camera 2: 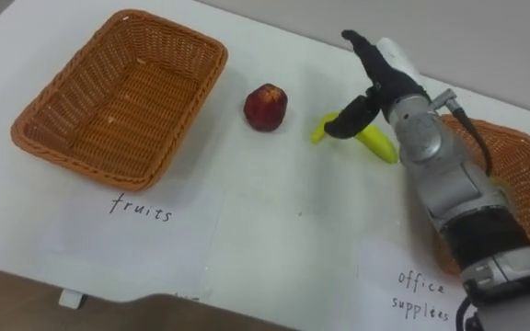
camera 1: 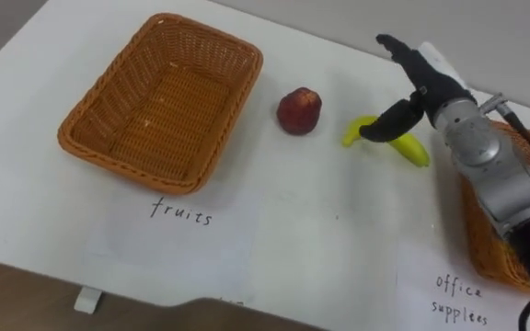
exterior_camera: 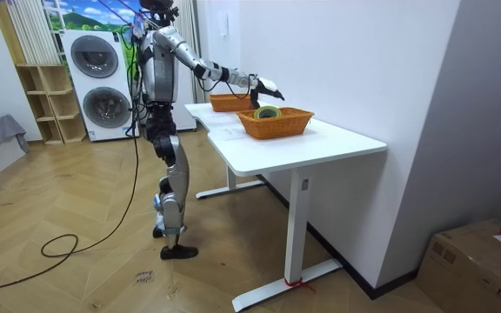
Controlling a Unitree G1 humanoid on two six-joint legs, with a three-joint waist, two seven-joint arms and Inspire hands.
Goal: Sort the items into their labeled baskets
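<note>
Office basket (exterior_camera: 277, 127) holds a green roll (exterior_camera: 268, 112).

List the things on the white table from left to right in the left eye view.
Brown woven wicker basket, red apple, yellow banana, second brown wicker basket at the right edge.

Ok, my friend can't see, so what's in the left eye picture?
The robot's right hand, open, reaches over a yellow banana on a white table. A red fruit lies beside the banana, and a wicker basket sits further left.
</note>
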